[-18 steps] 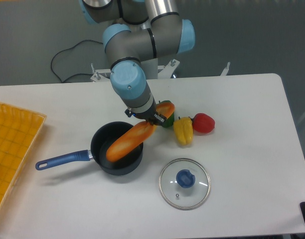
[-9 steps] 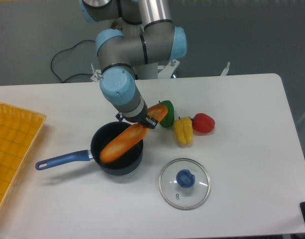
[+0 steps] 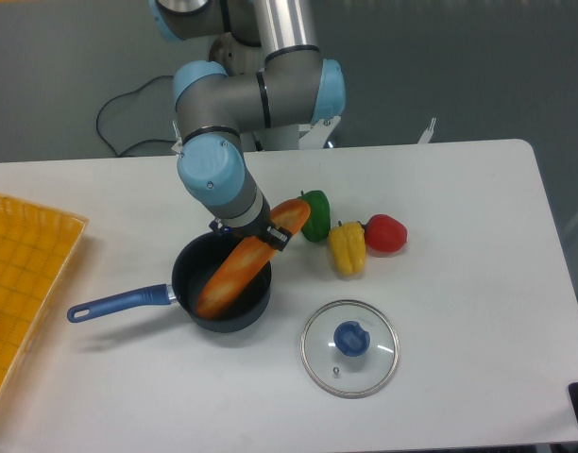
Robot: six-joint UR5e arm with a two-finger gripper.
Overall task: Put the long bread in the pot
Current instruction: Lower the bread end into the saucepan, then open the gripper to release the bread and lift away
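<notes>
My pincer, clamped on the upper part of the long bread, had swung farther toward the table's left edge than a second before, so the loaf slanted steeper with its lower end down inside the pot, near its front rim.

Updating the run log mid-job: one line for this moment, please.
phase: placing | gripper: shut on long bread | long bread: tilted, lower end in pot | release: not yet
</notes>
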